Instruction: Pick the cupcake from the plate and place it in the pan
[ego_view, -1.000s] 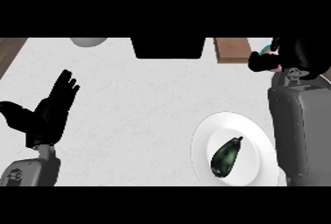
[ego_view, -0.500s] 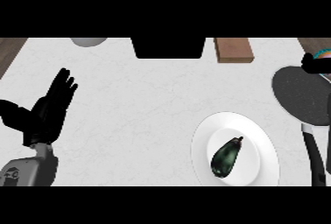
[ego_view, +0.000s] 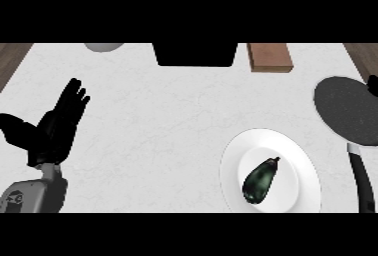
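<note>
The dark round pan (ego_view: 345, 116) lies at the right edge, its black handle (ego_view: 362, 175) pointing toward me. Left of the handle is a white plate (ego_view: 235, 176) with a dark green eggplant (ego_view: 261, 181) lying on it. No cupcake shows anywhere in view. Only a black sliver of my right hand (ego_view: 373, 86) shows at the right edge, over the pan's far rim; what it holds is hidden. My left hand (ego_view: 53, 131) rests open at the left, fingers up, holding nothing.
A brown wooden block (ego_view: 269, 56), a black object (ego_view: 196, 54) and a grey round thing (ego_view: 103, 47) line the counter's far edge. Wooden counter borders show at the top corners.
My right forearm and hand, which held the pink-and-teal cupcake near the far right, have swung right and almost out of view, uncovering the pan. The left hand stayed still.
</note>
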